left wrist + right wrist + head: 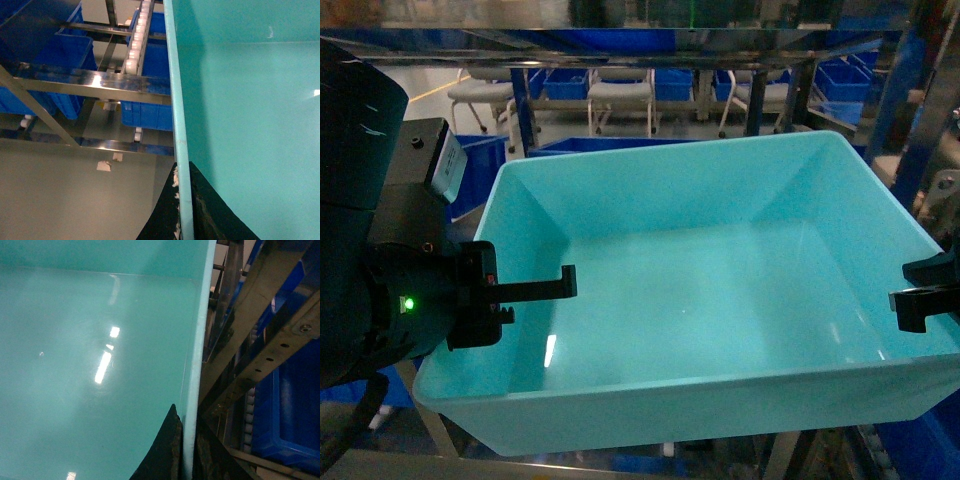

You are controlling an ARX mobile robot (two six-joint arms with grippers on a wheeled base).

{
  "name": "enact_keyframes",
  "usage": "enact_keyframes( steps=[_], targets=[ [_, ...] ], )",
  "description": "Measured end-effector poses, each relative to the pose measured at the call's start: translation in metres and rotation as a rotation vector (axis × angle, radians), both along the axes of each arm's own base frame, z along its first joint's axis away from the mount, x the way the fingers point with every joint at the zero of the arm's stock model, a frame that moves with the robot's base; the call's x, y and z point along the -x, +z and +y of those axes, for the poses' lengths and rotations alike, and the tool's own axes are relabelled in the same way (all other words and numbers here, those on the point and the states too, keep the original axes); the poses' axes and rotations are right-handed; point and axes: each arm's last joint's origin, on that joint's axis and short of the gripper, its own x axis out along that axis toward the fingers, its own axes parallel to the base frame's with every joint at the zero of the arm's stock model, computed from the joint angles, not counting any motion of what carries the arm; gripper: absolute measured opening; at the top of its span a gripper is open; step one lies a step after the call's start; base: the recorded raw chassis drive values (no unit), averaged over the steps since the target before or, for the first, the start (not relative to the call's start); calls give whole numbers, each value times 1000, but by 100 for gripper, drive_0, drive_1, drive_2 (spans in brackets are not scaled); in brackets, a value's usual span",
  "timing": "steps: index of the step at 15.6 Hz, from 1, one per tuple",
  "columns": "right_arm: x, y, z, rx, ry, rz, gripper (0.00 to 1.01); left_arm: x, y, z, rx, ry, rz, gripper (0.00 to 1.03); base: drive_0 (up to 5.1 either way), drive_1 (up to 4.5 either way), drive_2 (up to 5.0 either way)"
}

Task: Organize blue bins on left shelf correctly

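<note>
With both claws clamped on the rims of the turquoise bin [720, 300] filling mid-frame, left gripper [182, 210] and right gripper [186, 455] carry it over the steel shelf [95, 82], so next comes holding it at this height while the base moves.

Light turquoise bin [720, 290]: rectangular, open top up, nothing inside. Left gripper [535, 290] at its left wall, one finger inside the bin. Right gripper [923, 295] at its right rim. Beyond its far wall: darker blue bins [845, 80] and grey chairs [620, 95].
</note>
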Motion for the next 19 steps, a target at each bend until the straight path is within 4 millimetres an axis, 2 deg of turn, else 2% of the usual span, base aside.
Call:
enact_keyframes(
  steps=[4,12,17,19],
  targets=[
    [0,0,0,0,0,1,2,0,0,0,0,0,1,2,-415,365,59],
    [0,0,1,0,2,1,2,0,0,1,0,1,1,2,-9,-9,-9],
    [0,0,0,1,-1,2,2,0,0,0,-1,-1,4,2,-329,494,-142],
    [0,0,0,-1,-1,-4,2,0,0,0,2,-1,-4,2,13,109,-83]
  ],
)
